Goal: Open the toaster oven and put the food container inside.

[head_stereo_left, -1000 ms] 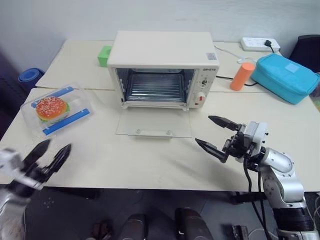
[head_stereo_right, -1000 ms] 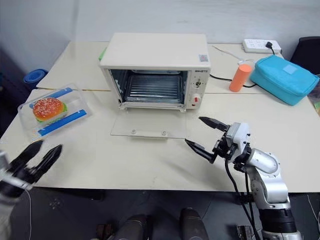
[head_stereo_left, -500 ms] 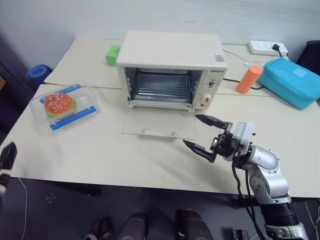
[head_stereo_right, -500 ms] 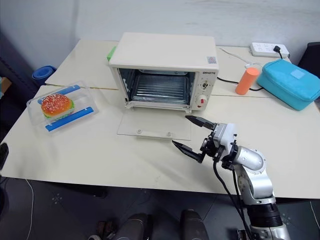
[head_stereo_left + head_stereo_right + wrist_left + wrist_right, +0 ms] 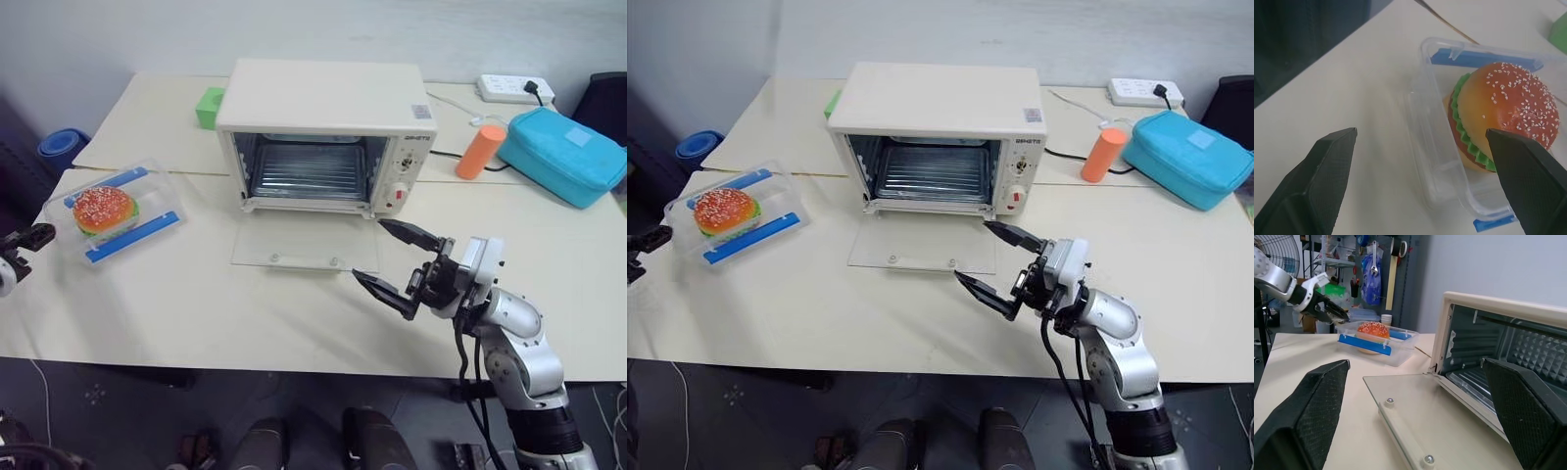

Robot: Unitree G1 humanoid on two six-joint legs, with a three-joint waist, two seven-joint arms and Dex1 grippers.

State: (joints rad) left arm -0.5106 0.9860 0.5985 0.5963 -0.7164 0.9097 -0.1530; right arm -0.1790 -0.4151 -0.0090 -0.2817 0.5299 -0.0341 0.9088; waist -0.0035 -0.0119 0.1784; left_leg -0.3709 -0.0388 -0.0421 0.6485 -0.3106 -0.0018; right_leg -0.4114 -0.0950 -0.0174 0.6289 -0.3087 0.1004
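From my head cameras I see the toaster oven (image 5: 320, 132) sitting at the upper centre of the frame on the cream tabletop (image 5: 225, 304), its glass door (image 5: 304, 254) swung fully down and lying flat toward me, the wire rack inside exposed. The food container (image 5: 115, 212) rests on the tabletop at the left of the frame, well apart from the oven, no lid on, with the sesame-bun burger visible inside the clear plastic and its two blue clips showing. My left hand (image 5: 22, 242) sits at the far left edge of the frame, just beside the container's outer end; in the left wrist view its two black fingers (image 5: 1317, 181) stand wide apart with the container between and beyond them, and I cannot see any contact with it. My right hand (image 5: 397, 261) hovers at the lower right of centre, close to the front right corner of the lowered door, its fingers spread wide and clamped on nothing. At the upper right of the frame I see an orange cylinder (image 5: 476, 151) upright next to a teal pouch (image 5: 571, 153), with a white power strip (image 5: 513, 89) behind them. A green block (image 5: 207, 108) peeks out at the oven's left rear.
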